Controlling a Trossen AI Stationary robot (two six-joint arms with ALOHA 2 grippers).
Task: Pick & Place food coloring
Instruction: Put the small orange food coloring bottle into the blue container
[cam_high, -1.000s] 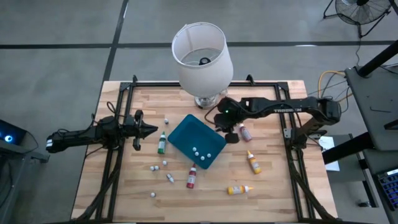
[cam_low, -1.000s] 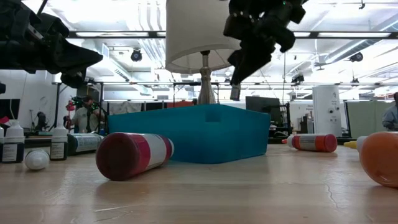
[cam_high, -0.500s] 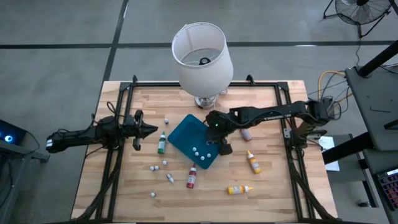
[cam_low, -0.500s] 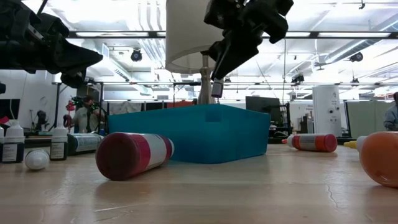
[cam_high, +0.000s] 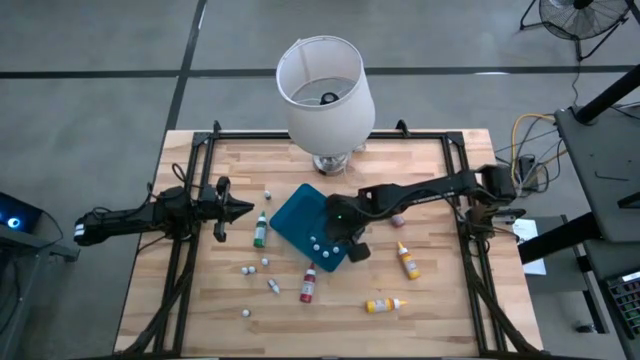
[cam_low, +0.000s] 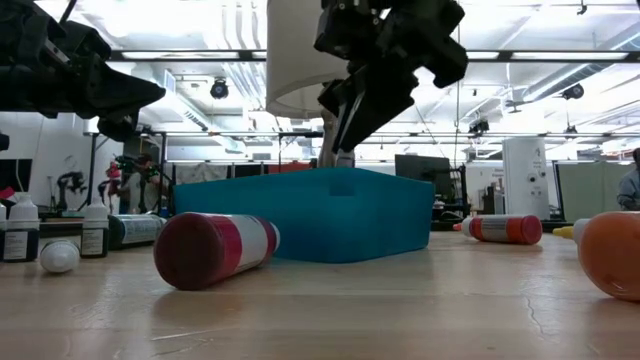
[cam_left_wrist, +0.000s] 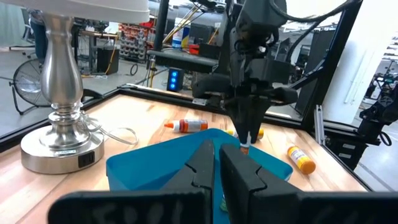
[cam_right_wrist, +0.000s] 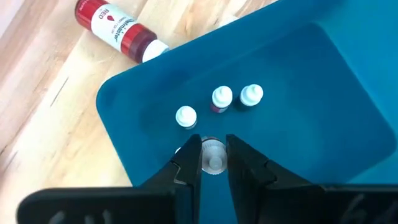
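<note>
My right gripper (cam_right_wrist: 214, 163) hangs over the teal tray (cam_high: 300, 215), shut on a small pale-capped food coloring bottle (cam_right_wrist: 214, 154). Four more small white-capped bottles (cam_right_wrist: 221, 98) stand upright in the tray. On the table lie a green bottle (cam_high: 260, 230), a red bottle (cam_high: 308, 285), an orange bottle (cam_high: 407, 260) and a yellow one (cam_high: 383, 303), each on its side. My left gripper (cam_high: 240, 210) waits shut and level at the table's left, touching nothing. My right gripper pinches the small bottle between its two fingers (cam_right_wrist: 189, 163), just below the pale cap (cam_right_wrist: 214, 149). The fingers come from above, slanting down. The bottle hangs upright below them (cam_left_wrist: 246, 147), clear of the tray floor.
A lamp with a white shade (cam_high: 325, 85) stands at the table's far middle, close behind the tray. Another reddish bottle (cam_high: 397, 215) lies right of the tray, partly under my right arm. Small white-capped bottles are near the green bottle.
My right gripper has carried the small bottle from beside the lamp base toward the table's left and near edge, sinking a little, and now hangs over the tray. It has stayed shut on the bottle.
</note>
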